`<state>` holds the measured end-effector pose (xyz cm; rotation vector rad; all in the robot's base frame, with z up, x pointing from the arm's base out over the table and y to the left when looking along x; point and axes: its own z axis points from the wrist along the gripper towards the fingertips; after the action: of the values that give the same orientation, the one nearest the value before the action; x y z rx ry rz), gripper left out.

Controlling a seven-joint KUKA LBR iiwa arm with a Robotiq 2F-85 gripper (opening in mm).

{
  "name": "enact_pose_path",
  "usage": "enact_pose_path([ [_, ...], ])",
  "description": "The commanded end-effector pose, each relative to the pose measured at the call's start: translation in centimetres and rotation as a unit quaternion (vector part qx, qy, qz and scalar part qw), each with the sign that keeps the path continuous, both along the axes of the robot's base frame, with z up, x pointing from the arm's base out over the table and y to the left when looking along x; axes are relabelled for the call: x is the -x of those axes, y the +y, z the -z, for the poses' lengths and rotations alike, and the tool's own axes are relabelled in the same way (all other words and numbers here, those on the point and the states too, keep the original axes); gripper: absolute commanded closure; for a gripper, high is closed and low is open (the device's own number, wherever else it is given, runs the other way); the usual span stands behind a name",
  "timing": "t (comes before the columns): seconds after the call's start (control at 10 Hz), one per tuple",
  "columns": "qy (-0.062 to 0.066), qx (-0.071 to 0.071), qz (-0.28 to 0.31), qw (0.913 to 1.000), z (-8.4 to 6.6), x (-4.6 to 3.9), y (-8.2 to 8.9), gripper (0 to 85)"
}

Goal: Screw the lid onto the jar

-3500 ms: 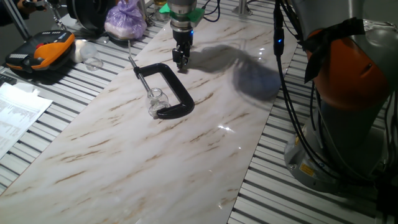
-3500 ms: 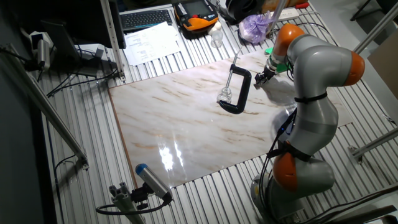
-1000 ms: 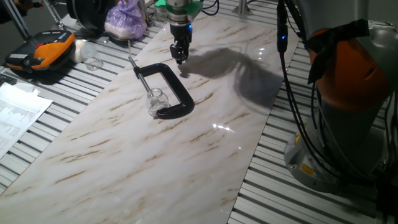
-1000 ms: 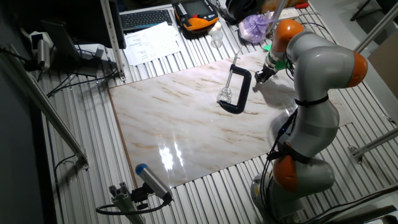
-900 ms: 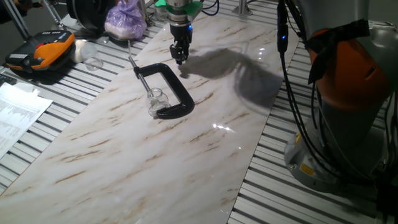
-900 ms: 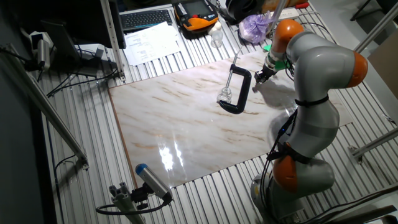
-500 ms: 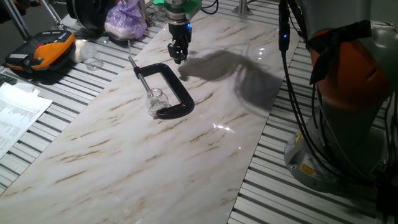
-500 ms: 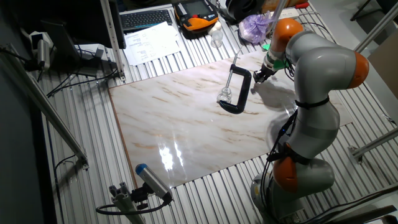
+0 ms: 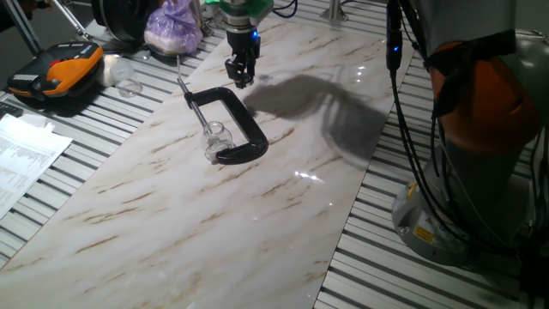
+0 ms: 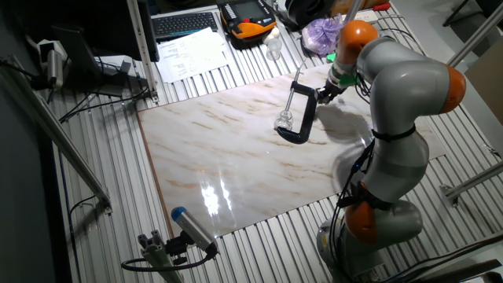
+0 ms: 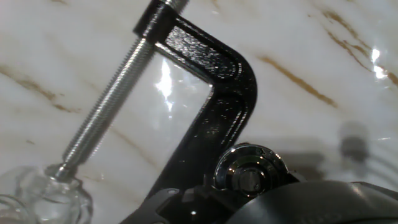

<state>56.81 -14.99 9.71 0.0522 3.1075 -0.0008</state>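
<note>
Gripper [image 9: 241, 79] at upper centre pinching the shiny round metal lid [image 11: 250, 171], above black C-clamp [image 9: 232, 124] corner, clear glass jar [image 9: 214, 137] clamped, marble-patterned tabletop [image 9: 257, 206]

This is a robotics lab or test workshop. A marble-patterned slab [image 10: 236, 157] lies as the surface on a bench of ribbed aluminium rails [image 10: 110, 196], beside the orange-and-grey jointed robot arm [image 10: 401, 94] trailing black cables [image 9: 412, 154]. Around the edges sit a keyboard [image 10: 185, 23], printed sheets of paper [image 9: 21, 159], an orange-and-black handheld control unit [image 9: 56, 73], a black C-clamp [image 9: 232, 124] and a camera on a small stand [image 10: 185, 232].
</note>
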Motion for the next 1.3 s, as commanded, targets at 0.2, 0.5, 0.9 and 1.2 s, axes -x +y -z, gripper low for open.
enact_pose_path([
  [0.2,-0.003,-0.007,0.007,0.9999,0.2,0.76,1.9,85.0],
  [0.5,0.0,-0.009,0.013,0.9999,0.3,1.43,3.1,85.0],
  [0.9,0.0,-0.008,0.021,0.9997,0.5,2.25,4.3,85.0],
  [1.2,-0.002,-0.002,0.014,0.9999,0.1,2.55,5.3,85.0],
])
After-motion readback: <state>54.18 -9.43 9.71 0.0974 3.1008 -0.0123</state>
